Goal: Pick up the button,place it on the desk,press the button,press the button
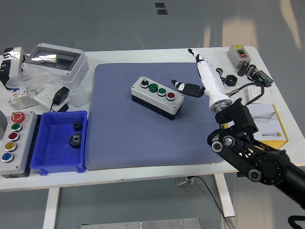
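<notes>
One hand (200, 81) in view, the right, center-right of frame: fingers loosely extended, empty, just right of button box (157, 97) on blue mat (143, 138).

My button box (157, 97) lies flat and angled on the blue mat (124, 133), showing one black selector, two green buttons and one red.

- Bright, even light overhead; the white table (143, 171) reads clean, no harsh glare.
- Soft pale patches of light on the grey floor past the table's far right corner.
- Short, faint shadows under things.
- Sharp focus throughout, edges barely bent.
</notes>
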{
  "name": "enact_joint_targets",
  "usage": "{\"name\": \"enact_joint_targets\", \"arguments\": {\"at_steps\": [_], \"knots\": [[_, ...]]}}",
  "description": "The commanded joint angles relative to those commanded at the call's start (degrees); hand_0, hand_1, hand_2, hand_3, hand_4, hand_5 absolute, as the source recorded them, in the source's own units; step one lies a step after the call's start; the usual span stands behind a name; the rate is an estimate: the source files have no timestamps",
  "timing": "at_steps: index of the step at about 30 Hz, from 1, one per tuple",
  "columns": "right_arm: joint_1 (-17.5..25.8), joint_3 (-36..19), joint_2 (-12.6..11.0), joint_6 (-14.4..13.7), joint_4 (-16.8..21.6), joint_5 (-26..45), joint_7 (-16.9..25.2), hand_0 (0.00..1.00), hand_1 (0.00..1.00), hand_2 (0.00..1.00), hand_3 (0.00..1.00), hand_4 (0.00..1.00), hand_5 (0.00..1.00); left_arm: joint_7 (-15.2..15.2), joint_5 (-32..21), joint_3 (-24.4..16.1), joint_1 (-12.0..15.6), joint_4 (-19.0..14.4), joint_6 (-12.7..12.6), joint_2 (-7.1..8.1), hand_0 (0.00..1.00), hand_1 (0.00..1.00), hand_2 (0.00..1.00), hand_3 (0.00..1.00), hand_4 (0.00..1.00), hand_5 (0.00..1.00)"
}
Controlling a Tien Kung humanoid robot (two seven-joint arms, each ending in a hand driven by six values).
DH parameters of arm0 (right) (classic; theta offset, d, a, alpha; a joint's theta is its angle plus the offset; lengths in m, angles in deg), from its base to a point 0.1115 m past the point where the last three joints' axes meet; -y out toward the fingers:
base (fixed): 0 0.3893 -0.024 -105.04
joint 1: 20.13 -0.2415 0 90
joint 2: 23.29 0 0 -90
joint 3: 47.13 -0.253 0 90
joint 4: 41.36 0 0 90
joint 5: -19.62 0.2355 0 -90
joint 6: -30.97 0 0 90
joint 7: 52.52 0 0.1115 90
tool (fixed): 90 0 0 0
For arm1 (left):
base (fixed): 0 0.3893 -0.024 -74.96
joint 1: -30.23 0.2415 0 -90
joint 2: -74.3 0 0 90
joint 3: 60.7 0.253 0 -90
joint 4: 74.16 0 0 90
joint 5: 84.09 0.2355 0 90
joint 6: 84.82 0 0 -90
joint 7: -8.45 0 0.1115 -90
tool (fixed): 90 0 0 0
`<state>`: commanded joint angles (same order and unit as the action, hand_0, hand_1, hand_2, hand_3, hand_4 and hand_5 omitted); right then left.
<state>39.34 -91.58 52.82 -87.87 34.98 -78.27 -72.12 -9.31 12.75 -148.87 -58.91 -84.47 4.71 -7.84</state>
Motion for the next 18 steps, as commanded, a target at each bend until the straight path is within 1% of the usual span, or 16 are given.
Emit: {"name": "enact_joint_targets", "arguments": {"at_steps": [4,8,18], "knots": [[-0.16,0.71,0.05,0.30,-0.89,0.37,-0.82,0.998,0.998,0.998,0.998,0.867,0.251,0.03,-0.09,0.07,-0.22,0.00,0.04,0.25,0.638,0.611,0.560,0.601,0.642,0.164],[-1.67,2.96,0.57,1.27,-2.34,0.41,-2.06,0.998,0.998,0.998,0.998,0.869,0.253,-0.15,-0.14,0.09,-0.13,0.00,0.05,0.31,0.638,0.611,0.560,0.602,0.642,0.163],[-6.76,9.20,2.52,3.36,-8.42,3.25,-3.44,0.998,0.998,0.998,0.998,0.871,0.252,-0.46,0.02,-0.06,-0.10,0.00,0.01,0.36,0.638,0.611,0.560,0.602,0.642,0.163]]}}
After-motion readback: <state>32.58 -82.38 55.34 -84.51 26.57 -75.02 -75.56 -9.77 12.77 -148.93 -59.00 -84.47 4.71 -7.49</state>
